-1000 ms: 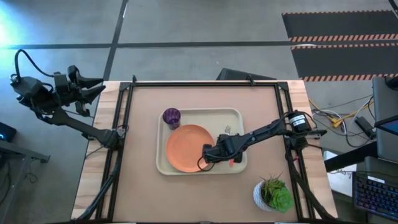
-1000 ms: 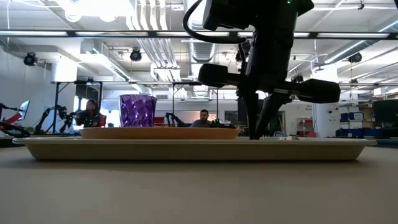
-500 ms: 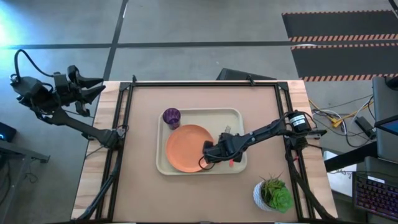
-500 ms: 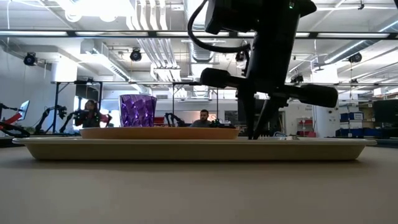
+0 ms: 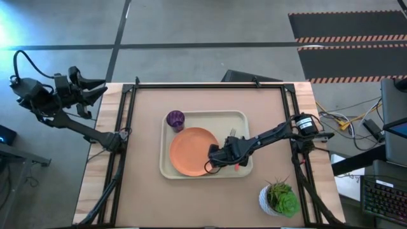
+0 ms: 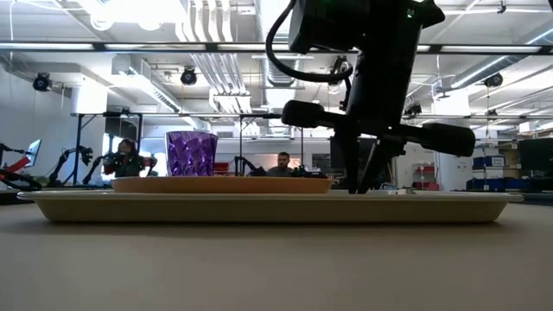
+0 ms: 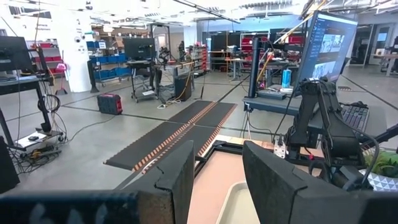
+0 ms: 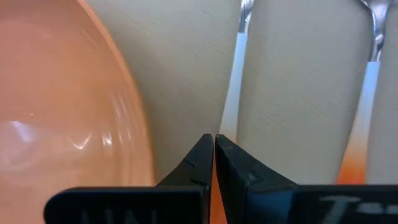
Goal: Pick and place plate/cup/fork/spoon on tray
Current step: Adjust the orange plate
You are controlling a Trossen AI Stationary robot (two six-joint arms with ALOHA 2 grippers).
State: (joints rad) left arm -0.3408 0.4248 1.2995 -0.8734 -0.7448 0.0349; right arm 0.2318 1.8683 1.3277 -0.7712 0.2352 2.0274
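Note:
The cream tray (image 5: 191, 173) lies mid-table. The orange plate (image 5: 193, 151) and the purple cup (image 5: 175, 119) stand on it. The fork (image 5: 233, 134) lies on the tray's right part, and its handle also shows in the right wrist view (image 8: 368, 81). My right gripper (image 8: 214, 155) points down between the plate and the spoon, shut on the fork's thin handle. The spoon's bowl is out of view. My left gripper (image 7: 217, 180) is open and empty, off the table's far left corner (image 5: 95, 89). My right gripper pinches the fork's thin handle (image 8: 230, 112) between its two fingertips, part way along it. The fingers come from above, pointing down, and lie across the handle. The fork lies along the tray floor beside the plate's rim; whether it rests there or is just clear, I cannot tell.
A white pot with a green plant (image 5: 278, 198) stands at the table's near right corner. A black frame (image 5: 210, 86) runs round the table top. People show in the room beyond the table in the low view (image 6: 283, 162).
My right gripper has shifted a little toward the table's right edge over the tray, staying low beside the plate. The plate, cup and fork have not moved.

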